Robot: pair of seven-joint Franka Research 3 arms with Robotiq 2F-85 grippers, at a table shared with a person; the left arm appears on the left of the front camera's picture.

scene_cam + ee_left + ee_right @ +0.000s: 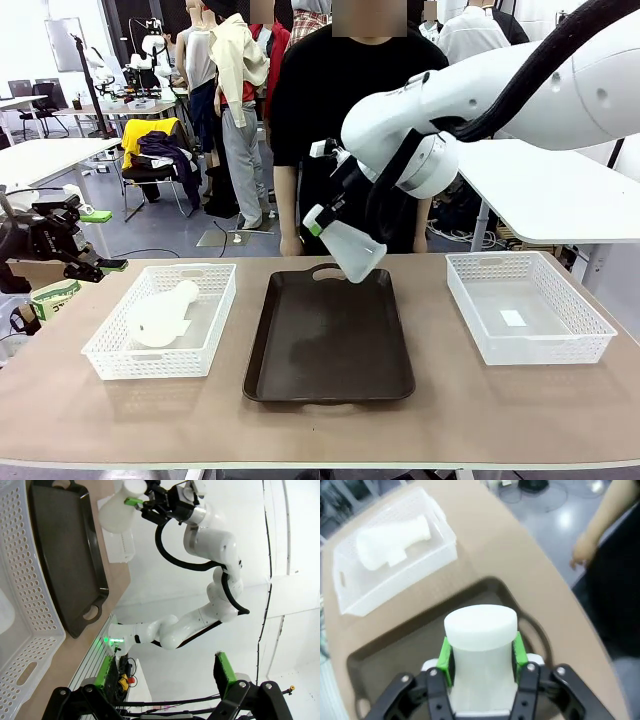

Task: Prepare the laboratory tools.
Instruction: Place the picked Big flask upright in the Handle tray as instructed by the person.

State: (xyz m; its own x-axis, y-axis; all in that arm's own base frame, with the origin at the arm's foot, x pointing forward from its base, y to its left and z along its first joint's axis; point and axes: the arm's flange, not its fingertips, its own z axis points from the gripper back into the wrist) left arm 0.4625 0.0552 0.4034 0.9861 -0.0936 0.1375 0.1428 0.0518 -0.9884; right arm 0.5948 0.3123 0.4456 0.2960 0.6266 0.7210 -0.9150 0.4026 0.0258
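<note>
Above the tray's (330, 385) far edge, the right gripper (318, 222) clamps one flask (357, 252) by its neck, axis tilted, base down-right, while the second flask (160, 318) lies in the left basket (150, 366), neck toward its far right corner, and the left gripper (165, 672) gapes wide.

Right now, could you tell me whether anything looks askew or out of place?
One flask lies on its side in the left basket instead of standing. The other flask hangs tilted from the right gripper above the tray. Nothing looks spilled.
</note>
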